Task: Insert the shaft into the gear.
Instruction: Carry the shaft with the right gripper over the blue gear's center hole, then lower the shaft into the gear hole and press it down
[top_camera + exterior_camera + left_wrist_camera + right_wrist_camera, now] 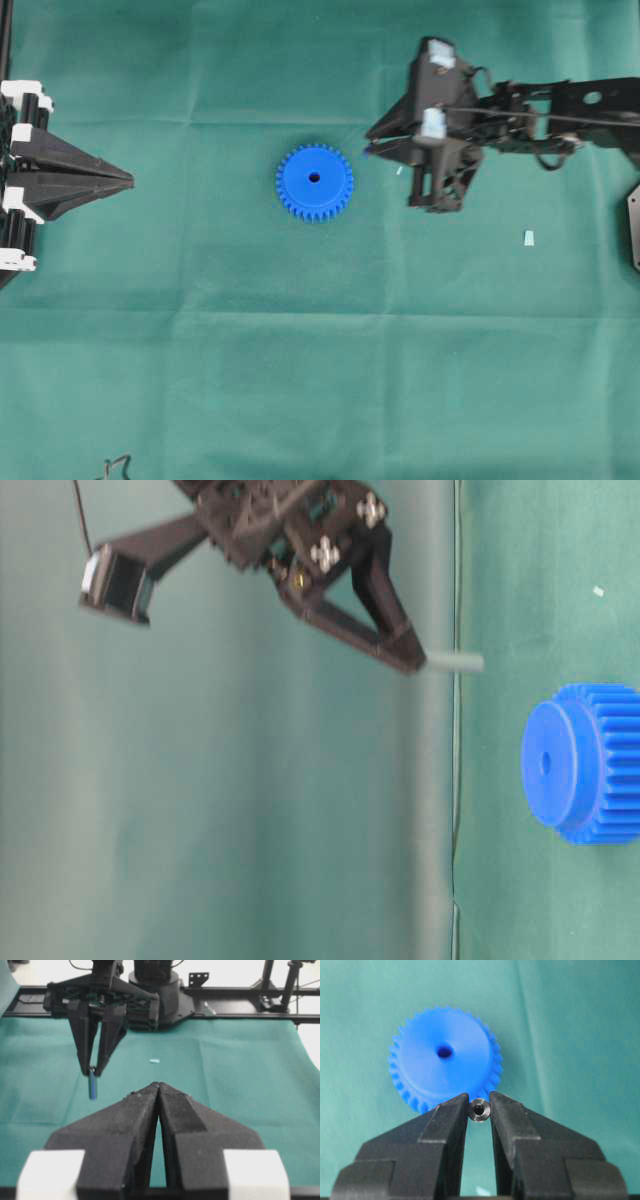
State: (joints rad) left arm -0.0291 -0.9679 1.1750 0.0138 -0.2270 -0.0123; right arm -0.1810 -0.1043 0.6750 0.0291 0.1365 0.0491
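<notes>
The gear point(314, 181) is a bright blue toothed wheel lying flat on the green cloth, its small centre hole facing up. My right gripper point(372, 150) hovers above the cloth just to the gear's right, shut on the shaft point(479, 1109). The shaft's shiny hollow end shows between the fingertips in the right wrist view, with the gear point(445, 1057) beyond it. In the table-level view the shaft point(455, 662) sticks down out of the tips, clear of the gear point(585, 763). My left gripper point(125, 181) rests at the left edge, shut and holding nothing.
A small pale rectangular scrap point(527, 237) lies on the cloth at the right. A tiny pale fleck point(398, 170) lies under the right arm. A black plate point(634, 225) stands at the right edge and a cable point(115, 467) at the bottom left.
</notes>
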